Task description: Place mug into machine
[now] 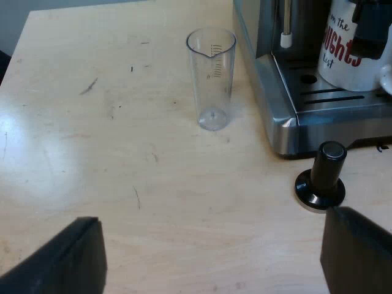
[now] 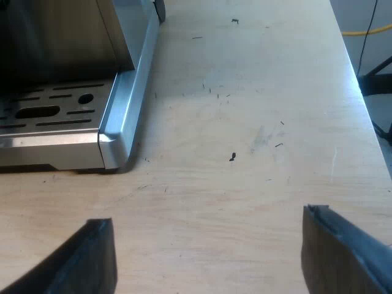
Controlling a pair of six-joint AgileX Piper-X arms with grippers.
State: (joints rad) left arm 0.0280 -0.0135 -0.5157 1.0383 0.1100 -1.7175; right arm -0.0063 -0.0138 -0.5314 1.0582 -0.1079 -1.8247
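Observation:
A white mug with red lettering stands upright on the slotted drip tray of the steel espresso machine, under a dark part of the machine. My left gripper hangs open over the bare wooden table, a good way back from the machine, with nothing between its fingers. My right gripper is also open and holds nothing; it is over the table just off the drip tray's corner.
A clear measuring glass stands upright on the table beside the machine. A tamper with a black knob stands on the table against the tray's edge, near one left finger. A steam wand hangs over the tray.

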